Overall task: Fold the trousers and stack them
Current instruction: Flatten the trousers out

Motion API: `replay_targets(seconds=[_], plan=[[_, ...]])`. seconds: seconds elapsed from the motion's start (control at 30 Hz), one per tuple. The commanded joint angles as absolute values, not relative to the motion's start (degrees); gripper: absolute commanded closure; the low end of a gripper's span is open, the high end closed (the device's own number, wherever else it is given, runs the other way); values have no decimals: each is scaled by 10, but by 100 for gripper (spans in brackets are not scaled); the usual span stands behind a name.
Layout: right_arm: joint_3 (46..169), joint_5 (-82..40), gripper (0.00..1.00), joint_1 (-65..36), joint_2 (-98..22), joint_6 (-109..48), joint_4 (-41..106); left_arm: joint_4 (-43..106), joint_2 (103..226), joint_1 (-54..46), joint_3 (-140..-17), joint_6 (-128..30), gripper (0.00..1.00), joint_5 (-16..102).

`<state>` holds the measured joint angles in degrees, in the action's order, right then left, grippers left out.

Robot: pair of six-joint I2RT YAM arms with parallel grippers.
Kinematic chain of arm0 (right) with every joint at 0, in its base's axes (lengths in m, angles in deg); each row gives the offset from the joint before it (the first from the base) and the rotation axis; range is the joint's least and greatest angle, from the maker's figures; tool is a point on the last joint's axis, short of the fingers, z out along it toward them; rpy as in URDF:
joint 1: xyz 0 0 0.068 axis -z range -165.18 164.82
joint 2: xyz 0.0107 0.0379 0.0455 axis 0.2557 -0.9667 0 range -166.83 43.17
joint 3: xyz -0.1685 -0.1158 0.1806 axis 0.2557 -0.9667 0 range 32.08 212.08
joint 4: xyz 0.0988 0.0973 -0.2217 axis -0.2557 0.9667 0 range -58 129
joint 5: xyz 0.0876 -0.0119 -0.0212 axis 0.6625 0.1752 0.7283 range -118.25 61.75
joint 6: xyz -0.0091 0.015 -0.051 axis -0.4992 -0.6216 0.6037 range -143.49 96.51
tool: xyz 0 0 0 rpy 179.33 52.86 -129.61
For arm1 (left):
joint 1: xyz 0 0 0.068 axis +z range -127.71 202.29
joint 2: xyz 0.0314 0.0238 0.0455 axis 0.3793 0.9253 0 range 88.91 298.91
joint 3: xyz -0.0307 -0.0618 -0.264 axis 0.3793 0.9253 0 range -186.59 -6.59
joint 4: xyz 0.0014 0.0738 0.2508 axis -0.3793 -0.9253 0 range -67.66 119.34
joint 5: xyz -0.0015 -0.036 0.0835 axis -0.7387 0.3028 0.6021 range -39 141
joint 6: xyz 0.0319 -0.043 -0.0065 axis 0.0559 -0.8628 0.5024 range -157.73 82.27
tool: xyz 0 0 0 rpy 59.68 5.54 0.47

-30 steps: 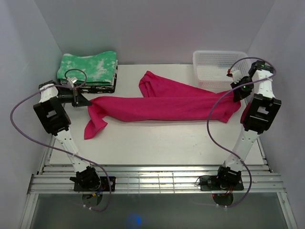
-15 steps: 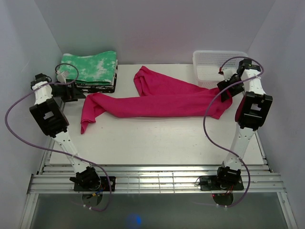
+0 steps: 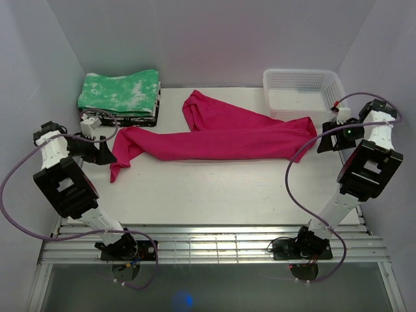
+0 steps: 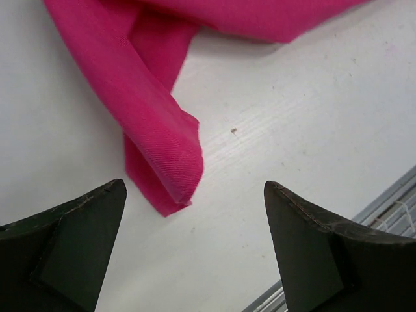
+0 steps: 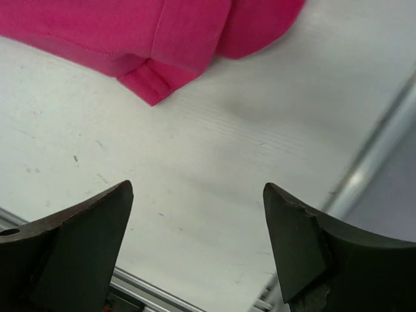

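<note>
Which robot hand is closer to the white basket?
Right. The right gripper sits just in front of the basket; the left gripper is far across the table, near the green cloth.

We count 1 pr of trousers (image 3: 214,138), 1 folded green-&-white cloth (image 3: 120,91), 1 white basket (image 3: 296,104) and 1 table (image 3: 214,188). Arms: 2, i.e. left arm (image 3: 65,185) & right arm (image 3: 367,172). Grippers: 2, i.e. left gripper (image 4: 194,185) & right gripper (image 5: 197,185), w/ 2 fingers ea. Purple cables: we make it 2, i.e. left cable (image 3: 10,211) & right cable (image 3: 292,188).
</note>
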<state>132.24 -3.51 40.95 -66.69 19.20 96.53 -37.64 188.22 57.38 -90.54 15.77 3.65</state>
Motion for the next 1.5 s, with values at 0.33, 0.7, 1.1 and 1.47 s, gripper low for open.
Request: replay_targets(seconds=[0.33,0.7,1.1,1.47], plan=[[919,147,40,410,-567,-111,560,-318,1815,603,-778,170,2,-31],[882,72,47,401,-616,-221,418,-271,1843,621,-791,98,2,-8],[910,124,90,385,-640,-208,431,-361,1866,647,-790,201,2,-32],[981,163,92,397,-546,-132,560,-313,1812,652,-686,313,2,-44]])
